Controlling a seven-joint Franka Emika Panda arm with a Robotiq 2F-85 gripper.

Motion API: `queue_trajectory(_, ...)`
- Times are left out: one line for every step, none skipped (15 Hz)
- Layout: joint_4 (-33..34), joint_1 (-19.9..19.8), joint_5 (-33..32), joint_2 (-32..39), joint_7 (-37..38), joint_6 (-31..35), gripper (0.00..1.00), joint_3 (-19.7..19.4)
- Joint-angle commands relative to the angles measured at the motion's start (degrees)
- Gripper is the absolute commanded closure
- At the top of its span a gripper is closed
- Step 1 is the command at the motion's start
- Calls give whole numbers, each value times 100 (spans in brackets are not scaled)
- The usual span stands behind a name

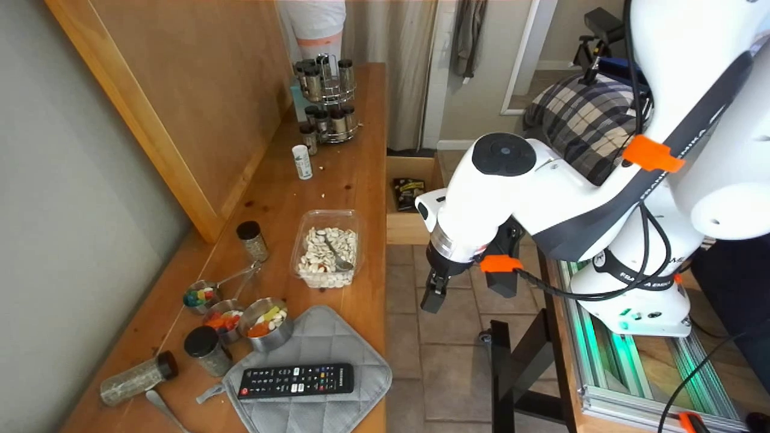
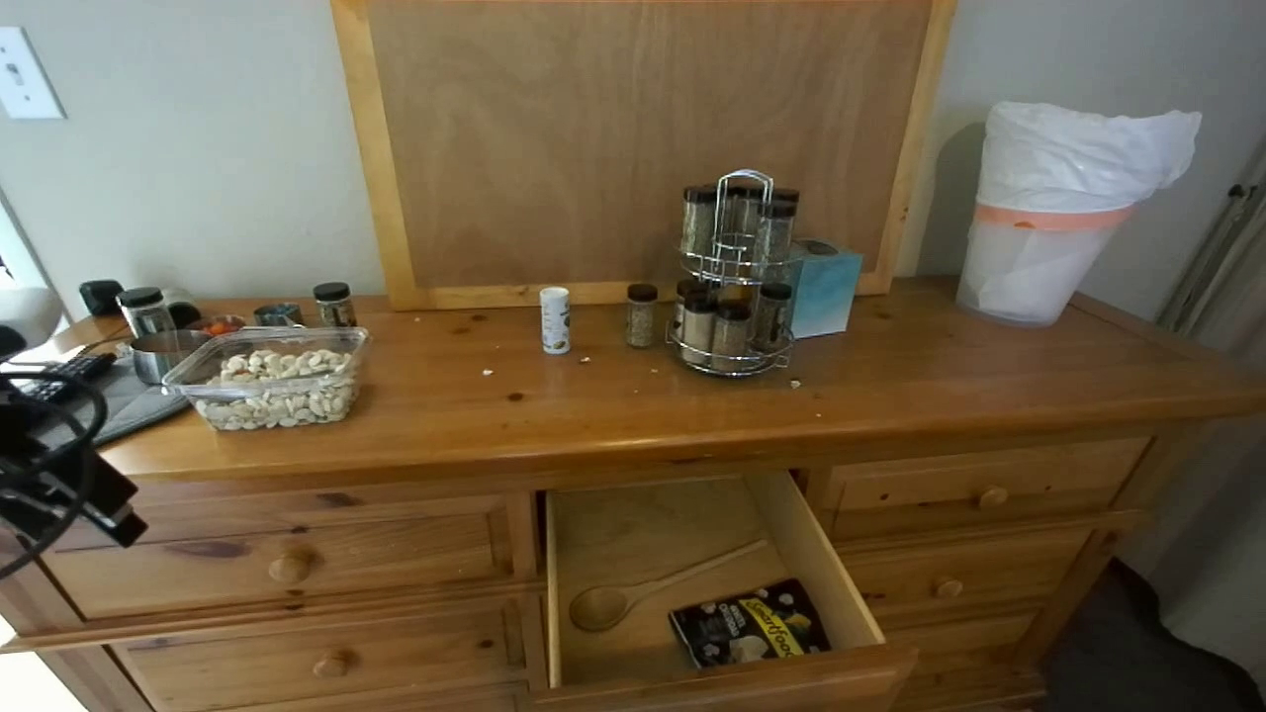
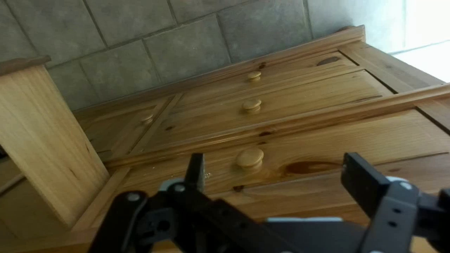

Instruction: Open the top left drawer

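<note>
Gripper [image 3: 276, 163] is released, fingers [image 3: 365, 186] spread wide. Top left drawer [image 2: 366, 549] sits closed, at 8 o'clock in an exterior view. Its knob [image 3: 250, 157] shows between the fingers in the wrist view, just off center toward 5 o'clock. Tile floor [image 3: 186, 49] at 12 there.

Arm [image 1: 556, 195] is at 3 o'clock in an exterior view; gripper hangs near the dresser [image 1: 370, 192] edge, apart from it. Remote [image 1: 295, 380] lies on a gray pot holder [image 1: 328, 334] at 7.

Middle drawer [image 2: 643, 529] of the top row is pulled out, at 3 o'clock from the knob in an exterior view. Wooden spoon [image 2: 601, 607] lies in it, black Smartfood bag [image 2: 749, 625] at 3 o'clock from the spoon's bowl. Dresser top: clear tub [image 2: 232, 389] of white pieces [image 2: 282, 407] at 9, spice rack [image 2: 732, 269] between 1 and 2, lined bin [image 2: 1034, 257] at 3 o'clock from the rack.
</note>
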Motion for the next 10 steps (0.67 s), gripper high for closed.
queue_trajectory(8, -16, -22, 63, 18, 20, 0, 0)
queue_trajectory(11, -17, -26, 87, 27, 29, 0, 2)
queue_trajectory(12, -17, -28, 88, 34, 30, 0, 3)
queue_trajectory(13, -17, -28, 88, 37, 31, 0, 6)
queue_trajectory(14, -17, -28, 88, 41, 32, 0, 7)
queue_trajectory(14, -17, -28, 88, 42, 32, 0, 8)
queue_trajectory(14, -79, -248, 206, 83, 204, 0, -15)
queue_trajectory(14, -117, -353, 366, 112, 379, 0, -37)
queue_trajectory(13, -183, -675, 476, 241, 502, 0, -59)
queue_trajectory(11, -220, -981, 552, 314, 619, 0, -86)
